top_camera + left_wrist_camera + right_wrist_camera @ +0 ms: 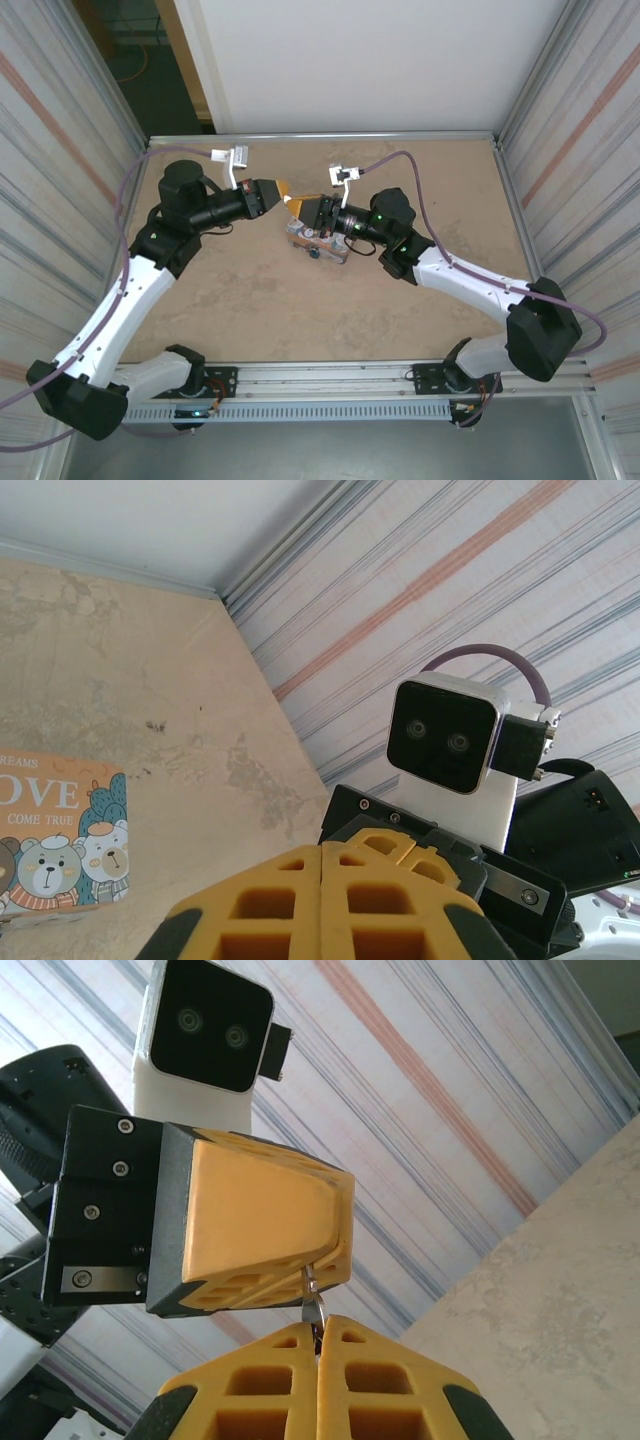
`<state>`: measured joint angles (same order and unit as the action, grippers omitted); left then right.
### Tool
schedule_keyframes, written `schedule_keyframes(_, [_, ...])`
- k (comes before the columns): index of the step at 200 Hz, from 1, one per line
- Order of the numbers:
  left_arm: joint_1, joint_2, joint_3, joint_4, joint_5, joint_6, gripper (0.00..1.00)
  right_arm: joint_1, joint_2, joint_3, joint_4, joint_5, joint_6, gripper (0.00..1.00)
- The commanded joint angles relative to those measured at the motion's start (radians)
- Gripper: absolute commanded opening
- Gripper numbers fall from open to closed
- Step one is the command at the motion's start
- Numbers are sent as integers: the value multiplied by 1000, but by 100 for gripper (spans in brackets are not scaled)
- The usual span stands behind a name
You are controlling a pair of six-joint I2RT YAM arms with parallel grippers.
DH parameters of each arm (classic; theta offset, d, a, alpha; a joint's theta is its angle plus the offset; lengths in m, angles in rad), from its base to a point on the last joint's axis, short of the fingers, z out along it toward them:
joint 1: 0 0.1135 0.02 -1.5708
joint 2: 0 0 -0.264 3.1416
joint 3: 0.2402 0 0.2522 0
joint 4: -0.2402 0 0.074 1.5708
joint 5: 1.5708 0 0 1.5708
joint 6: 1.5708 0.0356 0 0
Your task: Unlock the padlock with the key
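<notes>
Our left gripper (322, 1258) and right gripper (320, 1328) both clench one thin metal piece (314, 1300) near the tin (60, 815).

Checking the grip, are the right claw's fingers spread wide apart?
No, the right claw is closed, a thin metal piece poking out between its fingertips.

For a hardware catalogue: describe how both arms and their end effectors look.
The left arm and right arm have white link shells and black joint housings. The left end effector and right end effector carry orange-yellow fingers with square cut-outs on black mounts. Each wrist bears a white camera block with a dark face; a purple-grey cable loops along each arm.
</notes>
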<state>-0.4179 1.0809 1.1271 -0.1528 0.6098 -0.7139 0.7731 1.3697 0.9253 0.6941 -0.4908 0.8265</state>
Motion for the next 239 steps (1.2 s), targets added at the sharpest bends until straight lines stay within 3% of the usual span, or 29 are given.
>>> schedule_keyframes(1, [10,-17,-5,54,17,-12,10,2,-46,-5,-36,25,-45,0])
schedule_keyframes(16, [16,-23,-4,47,10,-4,31,-4,-60,-8,-78,37,-70,0])
schedule_keyframes(34, [40,-34,-5,25,0,6,48,-18,-80,-18,-127,44,-98,0])
schedule_keyframes(79, [114,-87,-75,-76,-74,98,69,-85,-115,-65,-322,73,-194,0])
schedule_keyframes(128, [130,-79,-216,-134,-108,208,76,-160,-69,-146,-354,108,-200,0])
schedule_keyframes(183, [123,-4,-385,-2,-54,236,78,-199,44,-176,-303,129,-156,0])
schedule_keyframes(239, [31,117,-387,42,-62,315,79,-245,153,-194,-247,114,-116,0])
